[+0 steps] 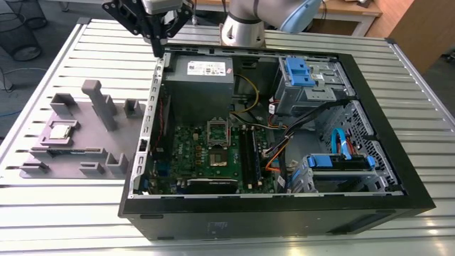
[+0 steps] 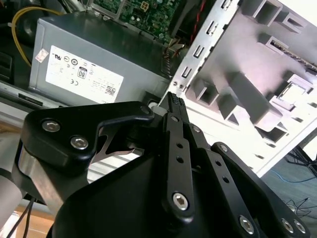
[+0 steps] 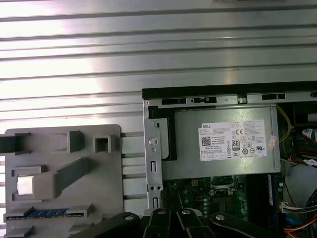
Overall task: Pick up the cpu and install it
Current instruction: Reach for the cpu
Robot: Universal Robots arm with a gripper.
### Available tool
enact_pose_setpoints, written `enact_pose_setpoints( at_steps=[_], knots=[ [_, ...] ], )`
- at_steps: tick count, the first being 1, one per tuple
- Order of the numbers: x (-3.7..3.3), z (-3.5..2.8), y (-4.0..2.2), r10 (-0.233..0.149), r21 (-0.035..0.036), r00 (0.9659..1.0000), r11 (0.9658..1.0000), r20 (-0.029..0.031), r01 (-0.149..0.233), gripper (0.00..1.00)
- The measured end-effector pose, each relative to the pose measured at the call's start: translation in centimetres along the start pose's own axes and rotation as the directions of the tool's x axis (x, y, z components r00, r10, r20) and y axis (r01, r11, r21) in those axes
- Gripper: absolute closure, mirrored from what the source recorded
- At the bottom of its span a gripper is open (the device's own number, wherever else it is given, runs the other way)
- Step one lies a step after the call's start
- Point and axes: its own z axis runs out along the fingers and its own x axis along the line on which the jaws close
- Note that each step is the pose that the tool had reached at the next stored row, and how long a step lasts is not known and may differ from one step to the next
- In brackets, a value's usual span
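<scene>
The cpu (image 1: 61, 130) is a small shiny square chip lying in a recess of the grey fixture block (image 1: 92, 149), outside the case on the exterior view's left. It also shows as a bright square in both wrist views, cpu (image 3: 25, 184) and cpu (image 2: 297, 91). My gripper (image 1: 157, 49) hangs above the far corner of the open computer case (image 1: 284, 210), well away from the chip. Its black fingers (image 2: 173, 106) meet at the tips with nothing between them. On the green motherboard (image 1: 192, 154) the socket (image 1: 220, 156) lies bare, its silver frame (image 1: 218, 130) hinged up.
A grey power supply (image 1: 202, 80) fills the case's far corner just below my gripper. Blue drive cages (image 1: 306, 74) and loose cables (image 1: 284, 133) crowd the case's side on the exterior view's right. A tall post rises from the fixture. Everything rests on a slatted metal table (image 1: 71, 213).
</scene>
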Motion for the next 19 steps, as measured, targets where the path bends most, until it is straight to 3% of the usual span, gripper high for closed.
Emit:
enact_pose_setpoints(
  at_steps=[19],
  knots=[
    [4.6, 0.04, -0.35, 0.0, 0.0, 1.0, 1.0, 0.0, 0.0, 0.89]
  ],
)
